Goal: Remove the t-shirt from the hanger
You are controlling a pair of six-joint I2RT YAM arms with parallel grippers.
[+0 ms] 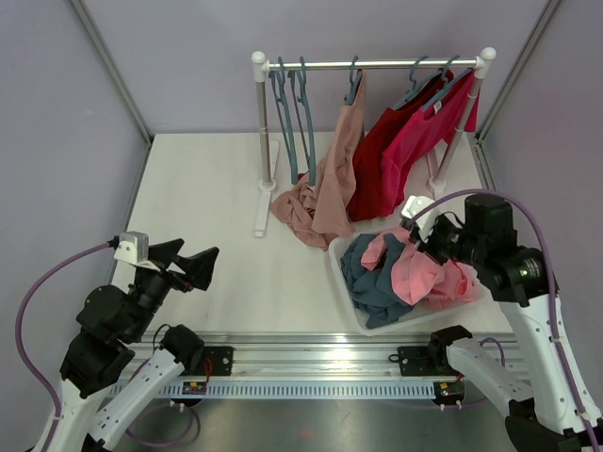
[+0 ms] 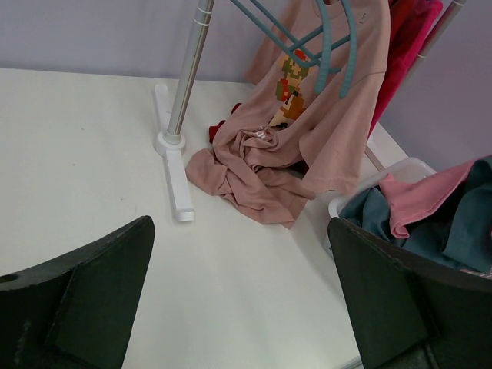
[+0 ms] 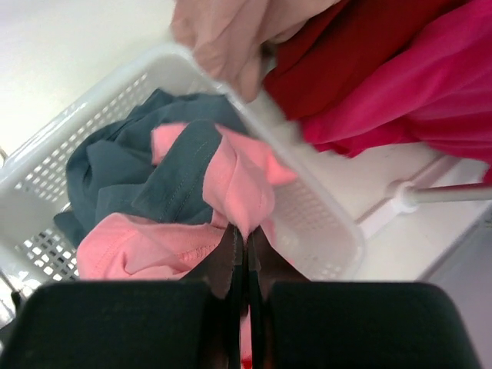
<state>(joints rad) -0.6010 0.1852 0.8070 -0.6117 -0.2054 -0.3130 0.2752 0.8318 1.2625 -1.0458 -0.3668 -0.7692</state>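
A dusty-pink t-shirt (image 1: 334,179) with a pixel print hangs from a teal hanger (image 2: 338,38) on the rack rail (image 1: 377,64). Its lower part is bunched on the table; it also shows in the left wrist view (image 2: 323,131). My right gripper (image 1: 421,247) is over the white basket (image 1: 350,301). In the right wrist view (image 3: 246,231) it is shut on a fold of a bright pink t-shirt (image 3: 238,184) lying in the basket. My left gripper (image 1: 196,254) is open and empty above the table at front left, well short of the rack; it also shows in its own view (image 2: 240,231).
A red shirt (image 1: 377,160) and a magenta shirt (image 1: 415,141) hang on hangers at the rail's right end. Empty teal hangers (image 1: 292,113) hang at the left end. The basket also holds a blue-grey garment (image 3: 131,169). The rack's white foot (image 2: 175,181) lies on the table.
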